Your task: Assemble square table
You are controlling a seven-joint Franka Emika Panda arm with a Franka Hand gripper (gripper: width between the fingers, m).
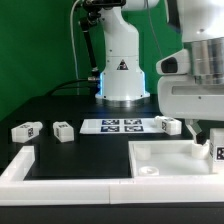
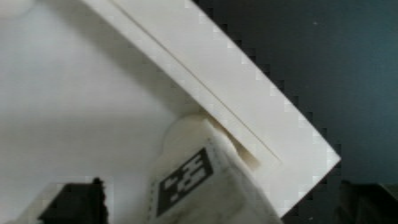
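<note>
The white square tabletop lies at the exterior view's front right and fills most of the wrist view. One tagged white leg stands at the tabletop's corner, at the exterior view's right edge. My gripper hangs right over this leg. In the wrist view the gripper is open, its dark fingertips standing apart from the leg on either side. Three more tagged legs lie on the black table: two on the left and one by the marker board.
The marker board lies flat in the middle, in front of the robot base. Long white border rails run along the front and left. A green wall stands behind.
</note>
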